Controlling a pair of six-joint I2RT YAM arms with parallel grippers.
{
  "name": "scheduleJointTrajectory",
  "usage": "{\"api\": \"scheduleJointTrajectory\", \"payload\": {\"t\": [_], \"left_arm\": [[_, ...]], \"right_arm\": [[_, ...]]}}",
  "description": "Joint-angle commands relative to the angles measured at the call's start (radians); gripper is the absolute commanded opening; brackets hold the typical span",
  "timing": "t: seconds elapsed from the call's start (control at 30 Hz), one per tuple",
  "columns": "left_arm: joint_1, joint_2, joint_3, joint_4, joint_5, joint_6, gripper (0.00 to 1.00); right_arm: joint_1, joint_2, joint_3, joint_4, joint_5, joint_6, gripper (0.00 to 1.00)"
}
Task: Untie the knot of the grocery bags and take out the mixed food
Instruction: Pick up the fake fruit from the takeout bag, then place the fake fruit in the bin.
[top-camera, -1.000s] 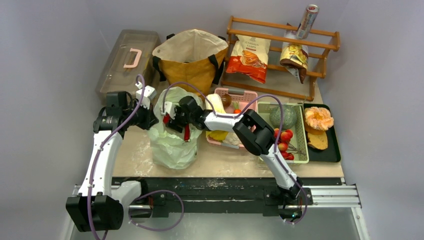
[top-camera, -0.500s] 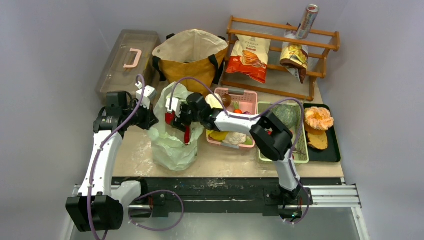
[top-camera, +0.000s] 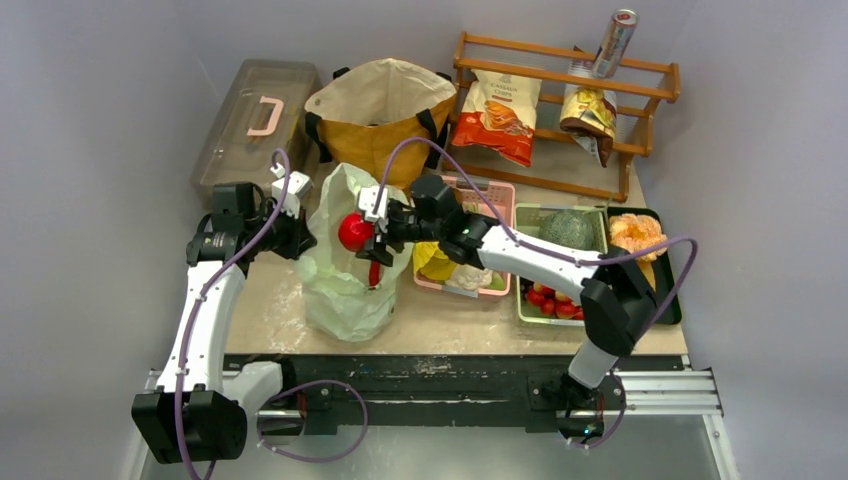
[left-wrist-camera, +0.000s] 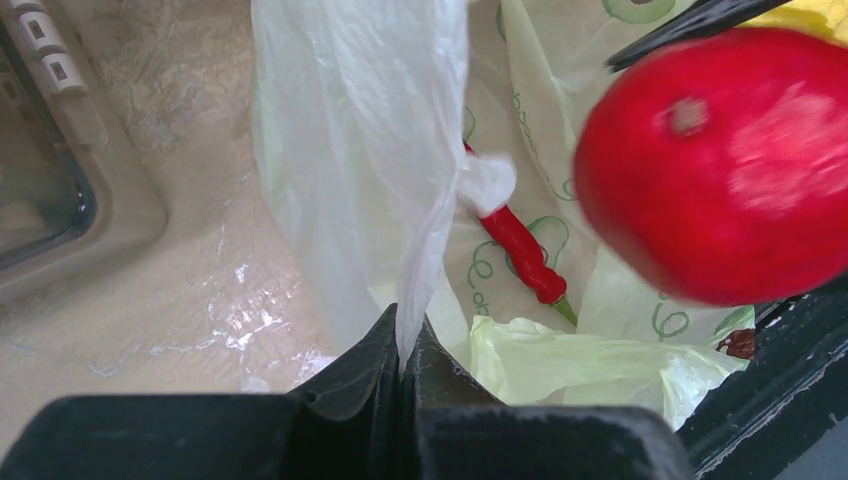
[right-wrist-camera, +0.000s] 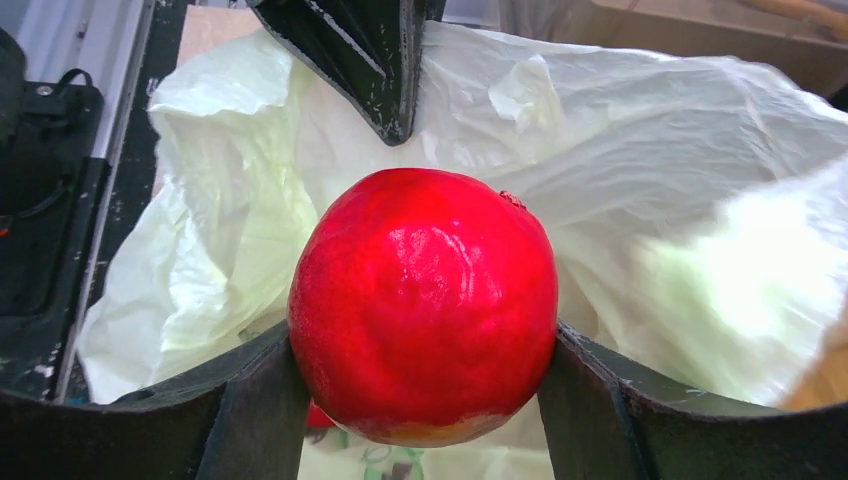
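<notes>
The pale-green plastic bag (top-camera: 345, 285) sits left of centre in the overhead view, on the table (top-camera: 270, 310), its mouth wide open. The left gripper (left-wrist-camera: 402, 335) comes in from the left. Its two fingers are pressed tight together on a thin fold of the bag's rim, and the film stretches up from the pinch in a taut sheet.

The right gripper (top-camera: 362, 233) reaches across from the right and hangs over the open mouth. Its fingers are spread round a big, shiny red fruit (right-wrist-camera: 425, 300), one on each side and both touching the skin. From above, the fruit is over the upper middle of the bag, clear of the crumpled film below it. In the right wrist view the tips of the other gripper show just beyond the fruit, at the top of the frame.

A red chilli (left-wrist-camera: 515, 240) lies down in the bag against the printed plastic, green stalk pointing lower right.

Behind the bag, at top centre, the mustard tote (top-camera: 385, 120) stands open, showing its cream lining. Right of the bag there is a pink basket (top-camera: 480, 183). Next along is a green tray (top-camera: 540, 321) holding a melon (top-camera: 567, 228) and small red fruits (top-camera: 550, 302).
</notes>
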Motion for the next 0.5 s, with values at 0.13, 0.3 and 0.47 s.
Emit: {"api": "scheduleJointTrajectory", "payload": {"t": [0.13, 0.3, 0.47], "left_arm": [[0.008, -0.014, 0.038, 0.017, 0.0, 0.017, 0.0], [0.01, -0.019, 0.05, 0.013, -0.009, 0.031, 0.0], [0.011, 0.003, 0.054, 0.023, 0.004, 0.021, 0.0]], "right_arm": [[-0.166, -0.255, -0.019, -0.243, 0.007, 0.066, 0.41], [-0.408, -0.408, -0.04, -0.496, 0.107, -0.008, 0.4], [-0.658, -0.494, -0.135, -0.68, 0.183, -0.157, 0.4]]}}
